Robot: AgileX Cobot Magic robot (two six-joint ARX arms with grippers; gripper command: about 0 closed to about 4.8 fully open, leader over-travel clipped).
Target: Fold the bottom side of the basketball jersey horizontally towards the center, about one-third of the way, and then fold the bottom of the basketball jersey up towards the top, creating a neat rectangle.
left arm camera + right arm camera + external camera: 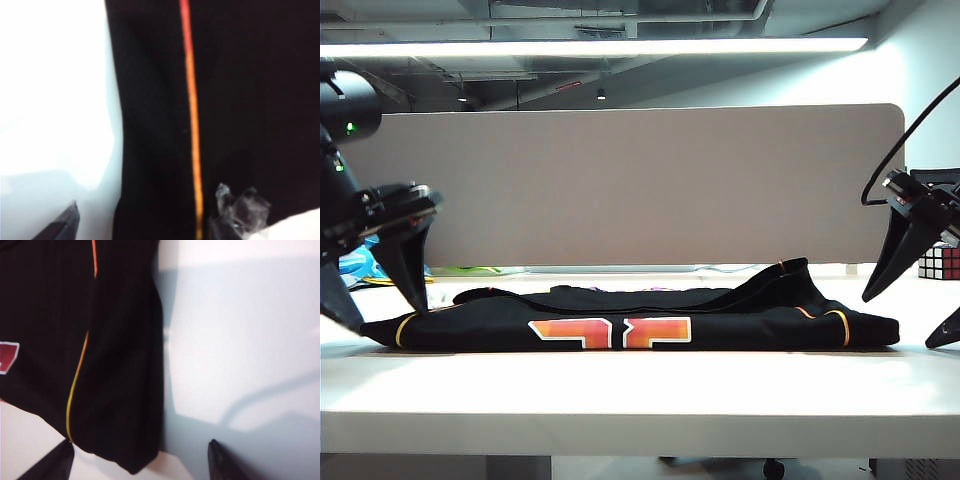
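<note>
The black basketball jersey lies flat across the white table, and its orange number faces the front edge. My left gripper hangs open over the jersey's left end. In the left wrist view the black cloth with its orange piping runs between the open left gripper fingers. My right gripper stands open at the jersey's right end. In the right wrist view a jersey corner sits between the spread right gripper fingers, untouched as far as I can see.
A beige partition closes off the back of the table. A Rubik's cube sits at the far right, behind my right gripper. A light blue cloth lies at the far left behind the left arm.
</note>
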